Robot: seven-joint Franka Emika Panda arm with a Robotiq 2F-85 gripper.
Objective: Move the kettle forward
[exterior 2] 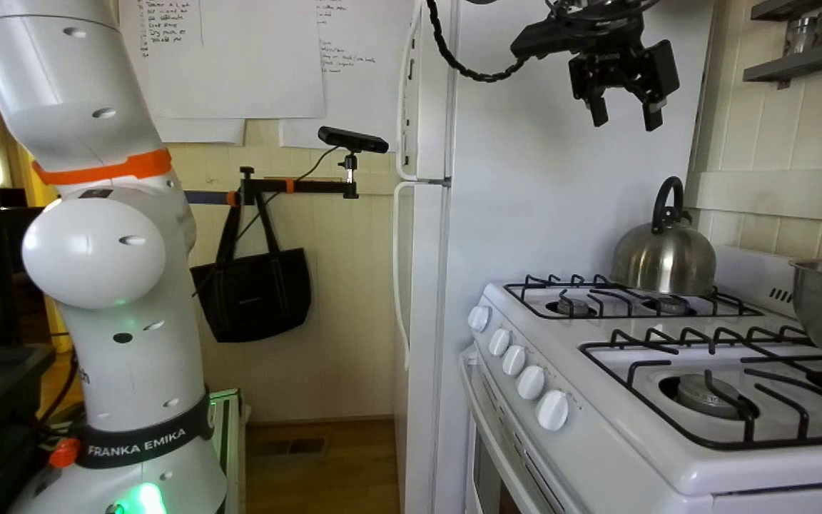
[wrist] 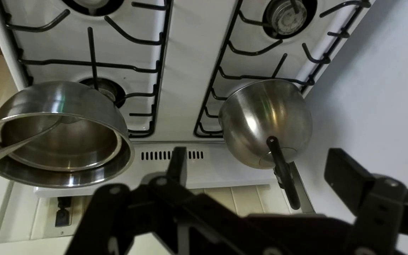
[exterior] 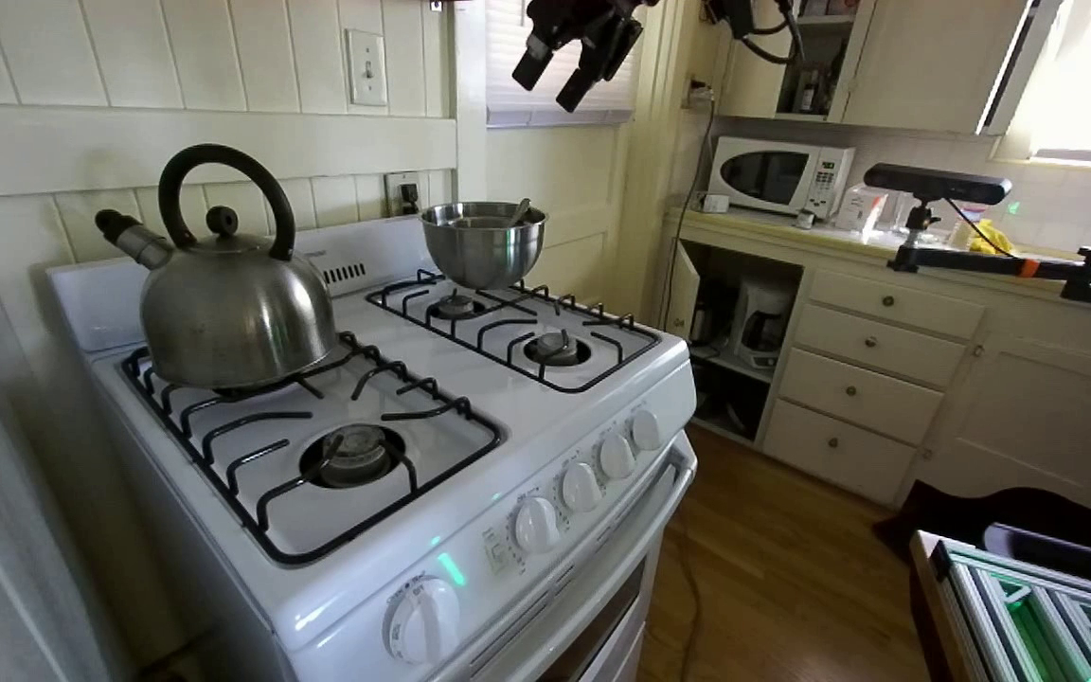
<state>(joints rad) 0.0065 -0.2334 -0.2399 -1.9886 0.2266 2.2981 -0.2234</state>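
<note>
A kitchen is indicated by a gas stove [exterior: 465, 360], on which a kettle [exterior: 238, 308] is set, and by a refrigerator [exterior 2: 561, 164] beside it. A microwave [exterior: 778, 177] is supported on a counter [exterior: 744, 224] fitted with drawers [exterior: 872, 341]; a coffee maker [exterior: 760, 324] is housed in an open cupboard [exterior: 718, 361] beneath.

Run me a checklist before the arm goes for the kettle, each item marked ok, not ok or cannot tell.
1. Kettle upright at the rear of its grate: ok.
2. Handle standing up and seen in the wrist view: ok.
3. Jaws open: ok; spread wide in the wrist view.
4. Jaws around the handle: not ok; they hang higher, apart from it.
5. Steel bowl off the kettle's grate: ok; it stands on the neighbouring grate.
6. Kettle's contents: cannot tell; the lid hides them.
</note>
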